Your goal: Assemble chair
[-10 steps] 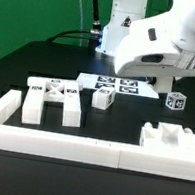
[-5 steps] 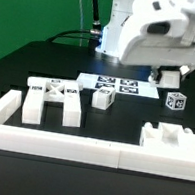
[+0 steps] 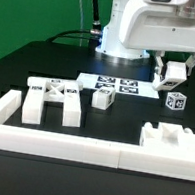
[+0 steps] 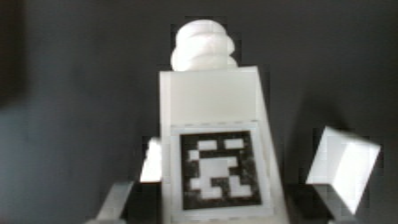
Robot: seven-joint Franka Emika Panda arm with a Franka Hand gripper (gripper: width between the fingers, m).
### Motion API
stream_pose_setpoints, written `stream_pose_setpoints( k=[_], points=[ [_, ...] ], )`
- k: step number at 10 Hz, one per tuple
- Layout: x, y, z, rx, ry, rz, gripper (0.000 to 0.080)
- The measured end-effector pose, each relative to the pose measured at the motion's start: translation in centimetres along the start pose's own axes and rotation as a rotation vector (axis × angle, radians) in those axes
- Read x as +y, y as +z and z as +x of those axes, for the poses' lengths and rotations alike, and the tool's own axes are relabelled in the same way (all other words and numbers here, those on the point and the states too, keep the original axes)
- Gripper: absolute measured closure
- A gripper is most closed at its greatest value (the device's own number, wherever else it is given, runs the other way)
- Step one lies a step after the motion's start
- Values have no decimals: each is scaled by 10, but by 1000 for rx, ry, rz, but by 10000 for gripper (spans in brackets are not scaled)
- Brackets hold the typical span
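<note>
The chair's loose white parts lie on the black table. My gripper (image 3: 174,76) hangs above the table at the exterior view's right, shut on a white chair leg (image 3: 176,71). In the wrist view that leg (image 4: 214,110) runs lengthwise between my gripper (image 4: 222,206), with a black-and-white tag facing the camera and a rounded knob at its far end. A tagged white block (image 3: 176,100) rests on the table just below the held leg. A cross-braced frame (image 3: 54,101) lies at the left, and a small block (image 3: 103,98) sits near the middle.
The marker board (image 3: 115,86) lies flat behind the small block. A notched white part (image 3: 170,140) sits at the front right. A long white border wall (image 3: 78,146) runs along the front and bends back at the left.
The arm has risen and swung back, carrying the white leg up off the table. The parts on the table have not moved.
</note>
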State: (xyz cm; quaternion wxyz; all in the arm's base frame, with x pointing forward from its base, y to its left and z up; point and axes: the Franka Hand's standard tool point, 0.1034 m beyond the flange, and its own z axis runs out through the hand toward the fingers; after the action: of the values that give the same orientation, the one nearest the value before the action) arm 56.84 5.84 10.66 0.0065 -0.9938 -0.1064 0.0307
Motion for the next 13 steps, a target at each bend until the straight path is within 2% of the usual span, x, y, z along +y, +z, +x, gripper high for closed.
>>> stream_pose_setpoints(
  k=[2,5,10,11,13],
  points=[
    [-7,-7,17,127,16,7,509],
    [-12,-23,47,163,6,10,509],
    [-12,-21,46,163,6,10,509],
    [-12,-22,53,156,11,16,509],
    [-17,-29,87,182,32,46,509]
  ],
)
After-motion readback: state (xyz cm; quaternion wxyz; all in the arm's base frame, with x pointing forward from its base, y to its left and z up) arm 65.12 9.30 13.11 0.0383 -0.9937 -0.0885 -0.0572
